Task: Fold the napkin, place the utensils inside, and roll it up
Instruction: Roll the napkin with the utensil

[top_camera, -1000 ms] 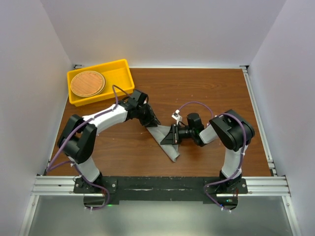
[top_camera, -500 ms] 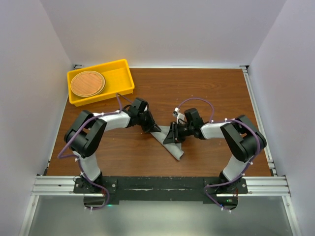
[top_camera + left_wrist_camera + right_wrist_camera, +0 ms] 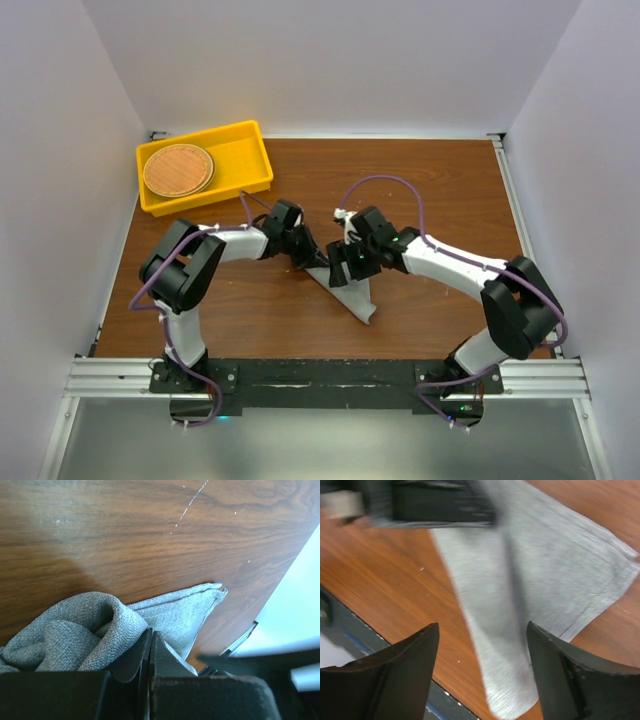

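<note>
Yellow tray [image 3: 238, 158] sits at the back-left corner of the worktop [image 3: 450, 190] with one round woven disc [image 3: 177, 170] in it, and neither is part of the job right now. Further right, the left fingers [image 3: 162, 667] are pressed together, pinching a bunched fold of the napkin [image 3: 357, 300] low down near the wood. The napkin lies mid-worktop between the two arms, a narrow, roughly triangular grey shape with its tip toward the near edge. So I'd say this is the folding step and it's not finished, since the cloth is rumpled at the left end and flat over the rest. The right fingers [image 3: 405, 675] are spread wide, hovering just over the flat part with nothing between them. My guess for the next move: the right side has to come down on a free edge or corner and close on it cleanly, while the left holds its pinch so the cloth doesn't drag. Count: one napkin, one tray, one disc, two arms. Utensils: zero that I can spot in any view, so tucking them in looks a way off.
</note>
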Motion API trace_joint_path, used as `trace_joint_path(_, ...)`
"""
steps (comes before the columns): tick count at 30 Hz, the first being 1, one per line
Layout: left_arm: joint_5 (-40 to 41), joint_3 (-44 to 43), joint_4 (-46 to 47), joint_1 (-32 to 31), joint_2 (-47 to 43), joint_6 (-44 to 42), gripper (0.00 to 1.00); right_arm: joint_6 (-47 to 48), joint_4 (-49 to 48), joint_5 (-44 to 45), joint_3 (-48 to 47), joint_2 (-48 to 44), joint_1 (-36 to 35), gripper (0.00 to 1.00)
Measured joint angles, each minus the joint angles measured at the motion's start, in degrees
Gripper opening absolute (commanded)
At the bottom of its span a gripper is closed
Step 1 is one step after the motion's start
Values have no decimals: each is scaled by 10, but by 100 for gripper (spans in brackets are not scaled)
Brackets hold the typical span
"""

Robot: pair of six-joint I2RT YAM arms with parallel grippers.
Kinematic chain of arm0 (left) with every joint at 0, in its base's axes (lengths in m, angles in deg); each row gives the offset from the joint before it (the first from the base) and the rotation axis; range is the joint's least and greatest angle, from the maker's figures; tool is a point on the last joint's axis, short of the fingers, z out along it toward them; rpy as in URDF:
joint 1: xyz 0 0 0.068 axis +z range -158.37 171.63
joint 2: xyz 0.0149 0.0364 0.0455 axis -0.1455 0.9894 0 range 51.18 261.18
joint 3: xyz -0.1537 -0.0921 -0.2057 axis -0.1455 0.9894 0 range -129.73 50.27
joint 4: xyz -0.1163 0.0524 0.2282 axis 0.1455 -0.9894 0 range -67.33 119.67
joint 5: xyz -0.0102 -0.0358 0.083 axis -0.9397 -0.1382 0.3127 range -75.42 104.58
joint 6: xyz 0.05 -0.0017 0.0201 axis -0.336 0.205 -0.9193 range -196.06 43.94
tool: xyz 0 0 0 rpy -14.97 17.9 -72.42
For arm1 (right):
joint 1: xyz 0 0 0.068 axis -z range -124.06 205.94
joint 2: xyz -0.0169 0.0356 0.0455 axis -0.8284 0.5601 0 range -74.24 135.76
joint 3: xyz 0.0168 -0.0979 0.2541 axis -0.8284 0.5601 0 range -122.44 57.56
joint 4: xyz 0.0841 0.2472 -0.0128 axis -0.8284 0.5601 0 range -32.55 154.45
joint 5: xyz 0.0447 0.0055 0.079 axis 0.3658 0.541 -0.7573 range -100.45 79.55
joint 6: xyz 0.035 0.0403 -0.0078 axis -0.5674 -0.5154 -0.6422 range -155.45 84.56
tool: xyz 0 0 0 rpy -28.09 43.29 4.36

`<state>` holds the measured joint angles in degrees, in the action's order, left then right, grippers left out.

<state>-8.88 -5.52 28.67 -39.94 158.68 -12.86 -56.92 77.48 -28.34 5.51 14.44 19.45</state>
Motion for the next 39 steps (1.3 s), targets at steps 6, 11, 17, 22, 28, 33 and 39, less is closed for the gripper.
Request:
trace_joint_path(6,-3,-13,-18,1,5,0,0,52,59,197,-67,5,-144,80)
trace_joint_path(11,-8,-26,-41,3,11,0,0,87,56,335,-70,55,-222,79)
trace_joint_path(17,-21,-30,-52,11,14,0,0,113,34,429,-59,72,-260,71)
trace_joint_path(22,-32,-32,-58,16,17,-3,0,108,20,458,-60,106,-257,65)
trace_joint_path(28,-40,-32,-64,24,18,-11,0,93,2,453,-70,122,-256,47)
trace_joint_path(33,-31,-56,-103,28,18,-42,23,78,-7,417,-70,124,-248,19)
trace_joint_path(39,12,-94,-148,47,-15,-101,42,45,-28,249,-66,107,-163,17)
